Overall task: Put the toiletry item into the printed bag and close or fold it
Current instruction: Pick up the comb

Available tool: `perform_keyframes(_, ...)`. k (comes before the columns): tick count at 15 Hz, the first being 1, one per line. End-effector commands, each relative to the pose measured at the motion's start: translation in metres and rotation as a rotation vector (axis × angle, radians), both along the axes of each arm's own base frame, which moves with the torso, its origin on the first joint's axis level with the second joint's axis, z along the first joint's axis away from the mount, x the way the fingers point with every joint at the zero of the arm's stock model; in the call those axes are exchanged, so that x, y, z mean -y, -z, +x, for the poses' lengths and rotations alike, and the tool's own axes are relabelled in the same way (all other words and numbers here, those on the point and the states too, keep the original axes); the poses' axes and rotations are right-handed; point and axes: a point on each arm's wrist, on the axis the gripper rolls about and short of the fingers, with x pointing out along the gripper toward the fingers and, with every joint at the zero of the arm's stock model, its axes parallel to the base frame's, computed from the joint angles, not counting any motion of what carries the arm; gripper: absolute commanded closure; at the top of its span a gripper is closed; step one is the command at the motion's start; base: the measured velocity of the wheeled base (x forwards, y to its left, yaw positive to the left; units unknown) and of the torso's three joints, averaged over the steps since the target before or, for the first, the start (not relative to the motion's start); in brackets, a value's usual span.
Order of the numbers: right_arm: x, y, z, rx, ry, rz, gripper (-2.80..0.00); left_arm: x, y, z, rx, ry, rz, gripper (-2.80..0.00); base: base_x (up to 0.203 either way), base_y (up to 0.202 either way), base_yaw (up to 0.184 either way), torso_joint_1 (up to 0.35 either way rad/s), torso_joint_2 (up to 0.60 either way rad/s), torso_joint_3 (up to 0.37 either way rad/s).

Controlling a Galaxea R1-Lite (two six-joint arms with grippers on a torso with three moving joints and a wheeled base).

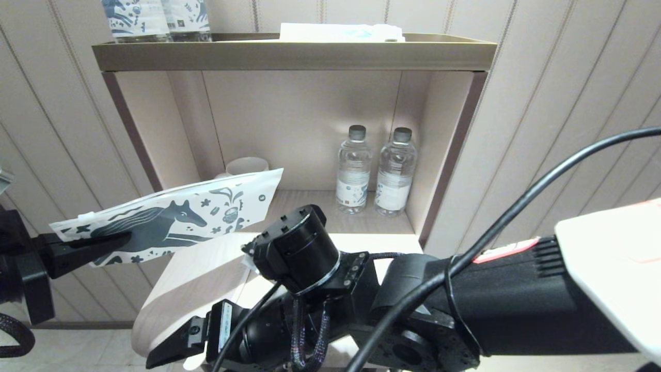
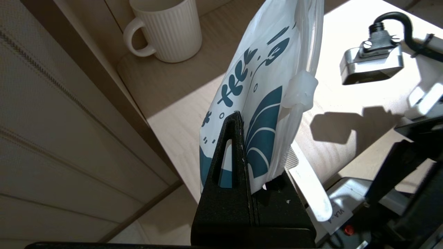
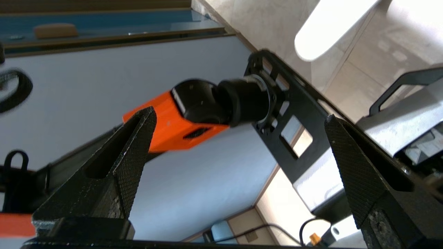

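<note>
My left gripper (image 1: 121,238) (image 2: 242,117) is shut on the printed bag (image 1: 175,217) (image 2: 263,86) and holds it in the air over the table's left side. The dark blue horse faces me, and the white zip slider (image 2: 301,90) sits on the bag's long edge. The white comb (image 2: 308,186) lies outside the bag near the table's front left edge. Its teeth run behind the bag and its tapered handle points at my right gripper. My right gripper (image 1: 170,356) (image 3: 238,114) hangs open and empty past the table's front edge, aimed down and left.
A ribbed white mug (image 1: 247,165) (image 2: 169,27) and two water bottles (image 1: 353,175) stand in the alcove behind the table (image 1: 206,274). Blue-printed bottles (image 1: 155,20) and a white box (image 1: 341,32) sit on the shelf top. A panelled wall lies close on the left.
</note>
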Motion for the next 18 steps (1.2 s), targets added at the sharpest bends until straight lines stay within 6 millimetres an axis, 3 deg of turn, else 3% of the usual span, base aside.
perform_keyframes(1, -0.01, 0.009, 0.005, -0.012, -0.002, -0.007, -2.8, 0.0, 0.001, 0.001, -0.003, 0.003, 0.001, 0.0, 0.0, 0.0, 0.0, 0.0, 0.0, 0.0)
perform_keyframes(10, -0.022, 0.024, 0.012, -0.018, -0.008, -0.011, -2.8, 0.0, 0.007, 0.004, -0.031, 0.006, -0.001, 0.0, 0.0, 0.0, 0.0, 0.0, 0.0, 0.0)
perform_keyframes(15, -0.033, 0.026, -0.009, 0.003, -0.01, 0.092, -2.8, 0.005, 0.005, 0.003, -0.021, 0.039, -0.001, 0.0, 0.0, 0.0, 0.0, 0.0, 0.0, 0.0)
perform_keyframes(18, -0.039, 0.032, -0.01, -0.02, -0.005, 0.121, -2.8, 0.006, 0.004, 0.003, -0.019, 0.047, -0.001, 0.0, 0.0, 0.0, 0.0, 0.0, 0.0, 0.0)
